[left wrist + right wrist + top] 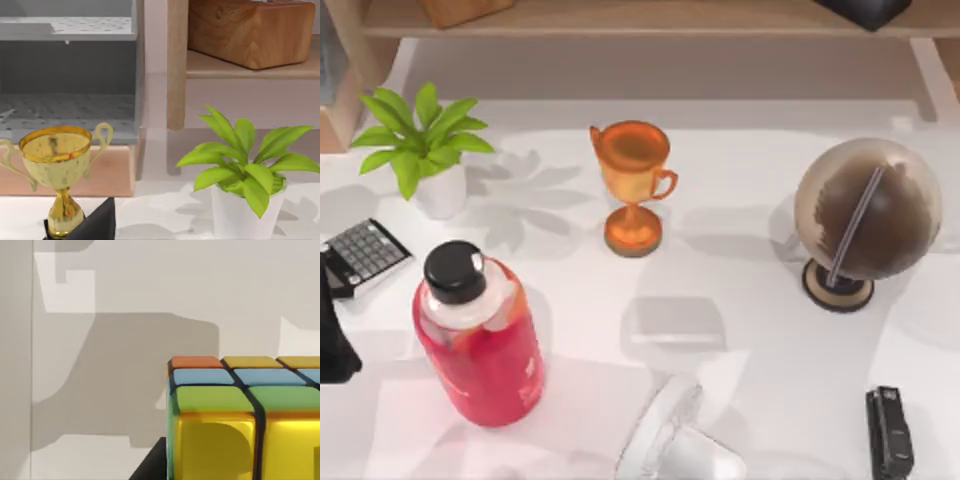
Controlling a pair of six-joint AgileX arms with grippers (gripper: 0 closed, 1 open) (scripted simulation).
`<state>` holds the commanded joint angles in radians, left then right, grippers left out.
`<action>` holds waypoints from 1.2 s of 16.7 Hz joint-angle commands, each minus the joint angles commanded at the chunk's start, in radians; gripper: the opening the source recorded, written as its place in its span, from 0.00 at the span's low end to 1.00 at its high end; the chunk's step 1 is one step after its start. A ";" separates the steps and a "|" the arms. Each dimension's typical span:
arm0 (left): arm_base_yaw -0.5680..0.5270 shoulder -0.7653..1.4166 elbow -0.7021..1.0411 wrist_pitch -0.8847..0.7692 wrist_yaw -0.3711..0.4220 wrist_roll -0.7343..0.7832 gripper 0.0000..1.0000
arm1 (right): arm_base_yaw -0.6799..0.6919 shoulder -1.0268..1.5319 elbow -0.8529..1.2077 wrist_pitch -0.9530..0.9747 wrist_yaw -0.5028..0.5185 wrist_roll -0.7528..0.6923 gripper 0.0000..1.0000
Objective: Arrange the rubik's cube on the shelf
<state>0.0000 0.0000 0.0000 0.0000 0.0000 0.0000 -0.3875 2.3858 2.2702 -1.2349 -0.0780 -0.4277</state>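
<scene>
1. The shelf (620, 18) runs along the far edge of the table (740, 290). A wooden block (465, 8) sits on it at the left and a dark thing (865, 10) at the right, with bare plank between them.
2. The right arm (675, 440) is out of the top view. The left arm (330, 345) is parked at the left edge.
3. The globe (865, 215) and trophy (633, 185) stand in front of the shelf. I judge both could be knocked on the way.
4. The cube (245, 420) sits right up against the right wrist camera, over white surface. I cannot tell how far that tool is open, nor whether it has hold of the cube.
5. I judge the cube light, rigid and glossy, so slippery. I would pinch two opposite flat faces, square and centred, because its layers may twist if caught off-centre.
</scene>
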 joint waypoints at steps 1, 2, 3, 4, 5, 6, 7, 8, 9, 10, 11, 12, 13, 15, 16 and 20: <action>0.000 0.000 0.000 0.000 0.000 0.000 1.00 | 0.005 -0.049 -0.054 0.030 0.000 0.004 0.00; 0.000 0.000 0.000 0.000 0.000 0.000 1.00 | 0.012 -0.100 -0.112 0.065 0.000 0.009 0.00; 0.000 0.000 0.000 0.000 0.000 0.000 1.00 | 0.020 -0.155 -0.175 0.106 0.001 0.015 0.00; 0.000 0.000 0.000 0.000 0.000 0.000 1.00 | 0.033 -0.216 -0.246 0.158 0.003 0.023 0.00; 0.000 0.000 0.000 0.000 0.000 0.000 1.00 | 0.047 -0.277 -0.319 0.214 0.007 0.031 0.00; 0.000 0.000 0.000 0.000 0.000 0.000 1.00 | 0.063 -0.340 -0.396 0.276 0.012 0.039 0.00; 0.000 0.000 0.000 0.000 0.000 0.000 1.00 | 0.081 -0.402 -0.476 0.345 0.020 0.049 0.00; 0.000 0.000 0.000 0.000 0.000 0.000 1.00 | 0.102 -0.462 -0.557 0.418 0.030 0.060 0.00; 0.000 0.000 0.000 0.000 0.000 0.000 1.00 | 0.124 -0.520 -0.638 0.494 0.041 0.071 0.00; 0.000 0.000 0.000 0.000 0.000 0.000 1.00 | 0.149 -0.573 -0.719 0.575 0.056 0.082 0.00; 0.000 0.000 0.000 0.000 0.000 0.000 1.00 | 0.177 -0.623 -0.800 0.659 0.072 0.094 0.00; 0.000 0.000 0.000 0.000 0.000 0.000 1.00 | 0.206 -0.670 -0.879 0.745 0.090 0.105 0.00; 0.000 0.000 0.000 0.000 0.000 0.000 1.00 | 0.240 -0.709 -0.954 0.835 0.111 0.117 0.00; 0.000 0.000 0.000 0.000 0.000 0.000 1.00 | 0.315 -0.773 -1.094 1.020 0.159 0.141 0.00; 0.000 0.000 0.000 0.000 0.000 0.000 1.00 | 0.357 -0.793 -1.153 1.115 0.187 0.153 0.00; 0.000 0.000 0.000 0.000 0.000 0.000 1.00 | 0.532 -0.798 -1.314 1.509 0.315 0.202 0.00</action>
<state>0.0000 0.0000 0.0000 0.0000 0.0000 0.0000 0.1449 1.5882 0.9566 0.2737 0.2365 -0.2252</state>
